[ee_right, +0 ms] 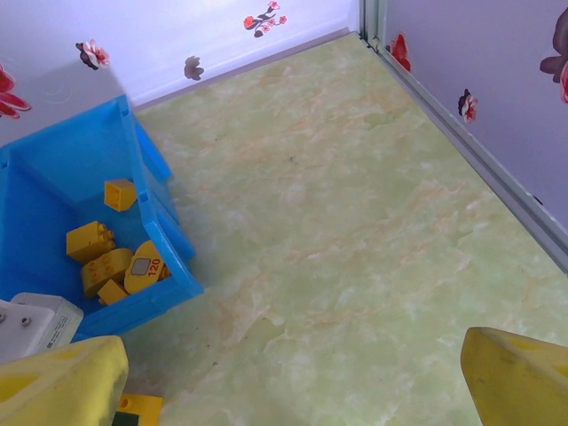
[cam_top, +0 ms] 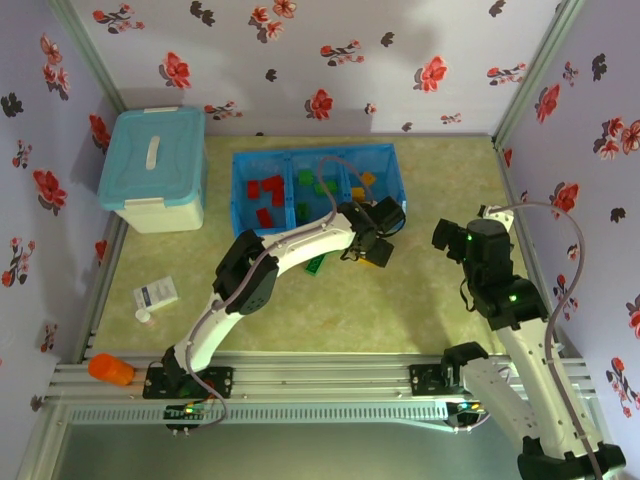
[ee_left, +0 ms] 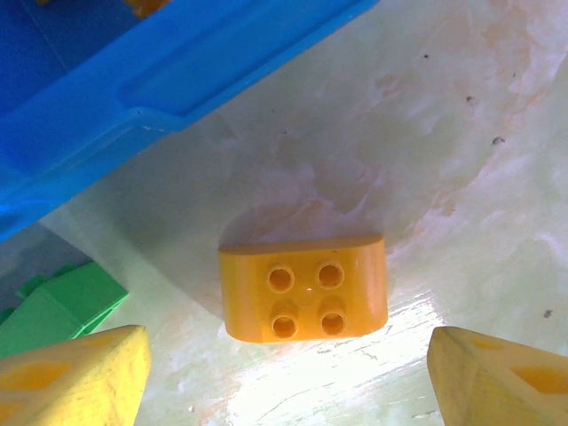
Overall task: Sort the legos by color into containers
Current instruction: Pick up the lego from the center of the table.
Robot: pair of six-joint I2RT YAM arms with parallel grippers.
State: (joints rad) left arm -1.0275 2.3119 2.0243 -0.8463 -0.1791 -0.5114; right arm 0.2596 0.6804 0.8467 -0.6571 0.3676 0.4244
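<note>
A yellow-orange lego [ee_left: 303,288] lies studs-up on the table, just outside the blue containers [ee_left: 177,80]. My left gripper [ee_left: 288,382] hovers over it, open, with the brick lying ahead of its yellow fingertips [ee_left: 71,377] and untouched. A green lego [ee_left: 58,306] lies to the left. From above, the containers [cam_top: 312,152] hold red [cam_top: 268,192], green [cam_top: 320,185] and yellow legos [cam_top: 362,185] in separate bins, with the left gripper [cam_top: 375,250] at the tray's front right. My right gripper [ee_right: 293,382] is open over bare table, beside the bin of yellow legos [ee_right: 106,262].
A light-blue lidded box [cam_top: 155,165] stands at the back left. A small white box [cam_top: 155,293] and an orange object [cam_top: 110,369] lie near the left front. The green lego [cam_top: 316,264] lies under the left arm. Flowered walls close three sides.
</note>
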